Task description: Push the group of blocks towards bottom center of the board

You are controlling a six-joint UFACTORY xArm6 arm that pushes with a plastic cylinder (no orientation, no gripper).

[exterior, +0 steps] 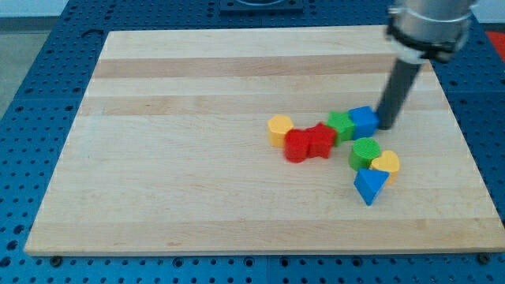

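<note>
Several small blocks sit clustered right of the board's middle. A yellow block (279, 128) is at the cluster's left, beside a red cylinder (297, 147) and a red star-like block (320, 140). A green block (342, 125) and a blue cube (364, 121) sit to their right. Below these lie a green cylinder (365, 152), a yellow block (387, 165) and a blue triangular block (369, 186). My tip (387, 125) is at the blue cube's right side, touching or nearly touching it.
The wooden board (181, 158) lies on a blue perforated table (31, 95). The arm's grey end (428, 28) hangs over the board's top right corner.
</note>
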